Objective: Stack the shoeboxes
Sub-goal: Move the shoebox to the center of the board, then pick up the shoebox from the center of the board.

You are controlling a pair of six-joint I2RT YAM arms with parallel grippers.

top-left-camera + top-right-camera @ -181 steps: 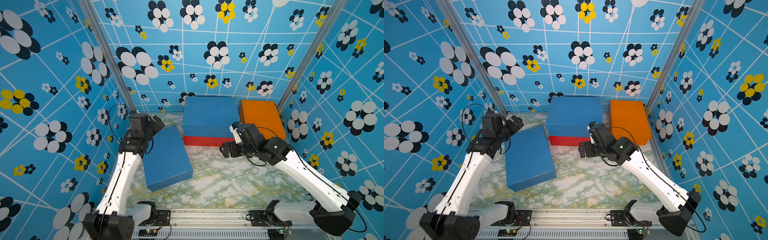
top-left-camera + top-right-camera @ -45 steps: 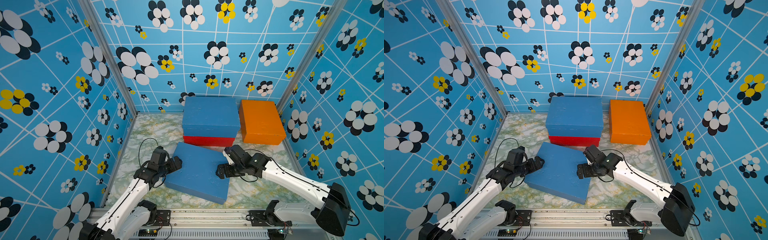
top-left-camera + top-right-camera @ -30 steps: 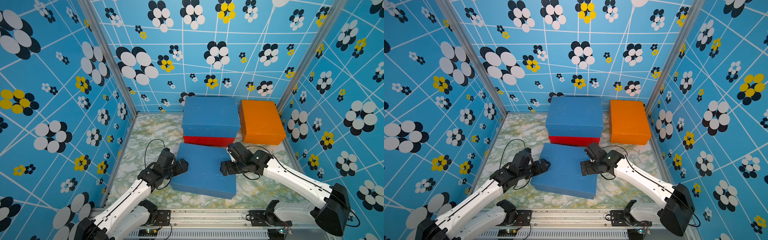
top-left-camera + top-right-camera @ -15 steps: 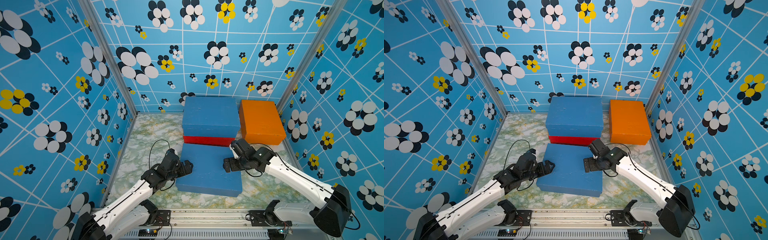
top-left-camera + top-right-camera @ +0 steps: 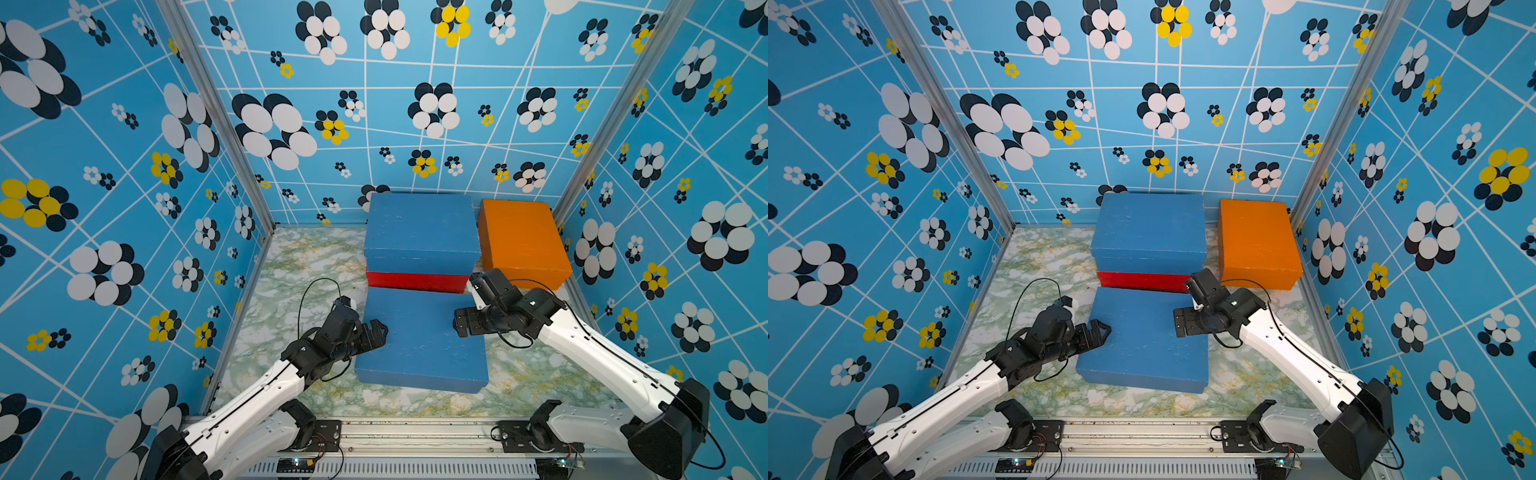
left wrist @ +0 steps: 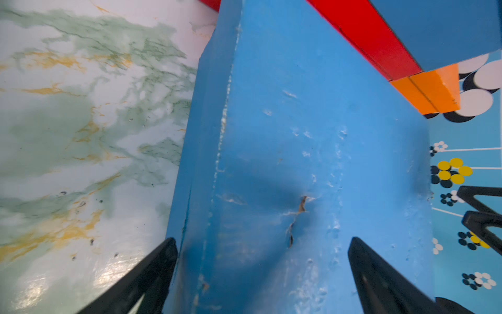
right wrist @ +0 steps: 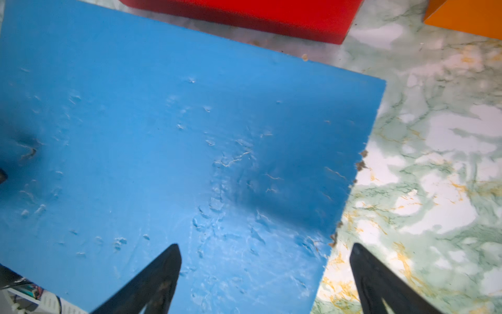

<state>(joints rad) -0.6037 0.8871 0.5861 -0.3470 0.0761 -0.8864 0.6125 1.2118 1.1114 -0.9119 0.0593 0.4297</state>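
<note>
A loose blue shoebox (image 5: 422, 336) lies flat at the front centre of the table in both top views, just in front of a red shoebox (image 5: 415, 281). A second blue shoebox (image 5: 419, 230) is stacked on the red one. An orange shoebox (image 5: 521, 241) stands alone at the back right. My left gripper (image 5: 376, 332) is open at the loose box's left side. In the left wrist view the left gripper (image 6: 262, 244) has one finger beside the box's wall and one over its lid. My right gripper (image 5: 461, 324) is open at its right side, and in the right wrist view the right gripper (image 7: 264, 246) straddles that edge.
The marble-patterned table (image 5: 291, 291) is walled by blue flowered panels on three sides, with metal posts in the back corners. A metal rail (image 5: 415, 436) with both arm bases runs along the front edge. The orange box sits close to the right wall.
The loose blue box has turned square to the stack and slid right to just in front of the red box. Both open grippers came down at its sides.
</note>
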